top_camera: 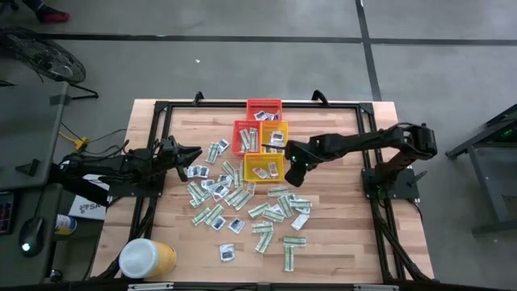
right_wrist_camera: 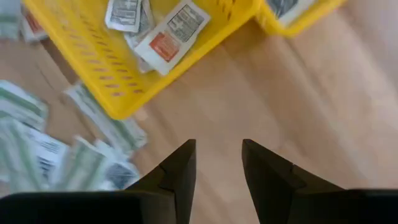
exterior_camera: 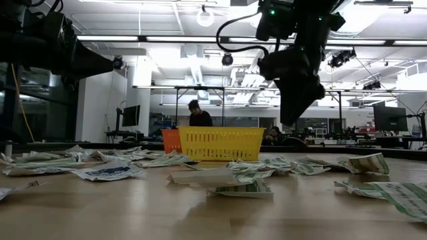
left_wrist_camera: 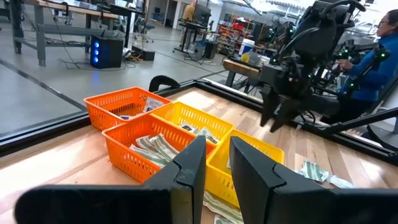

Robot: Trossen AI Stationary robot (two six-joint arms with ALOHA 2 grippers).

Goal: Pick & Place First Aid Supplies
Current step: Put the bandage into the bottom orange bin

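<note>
The first aid supplies lie as several small flat packets scattered over the wooden table, pale green-and-white strips and white squares. More packets lie inside a yellow basket. My right gripper hangs open above bare wood just right of that basket, pointing steeply down, with nothing between its fingers. In the low view it is well above the table. My left gripper waits open and level at the table's left side, holding nothing.
A red basket, an orange one and a second yellow one cluster at the far middle. A yellow tub with a white lid lies at the near left corner. Bare wood shows along the table's right side.
</note>
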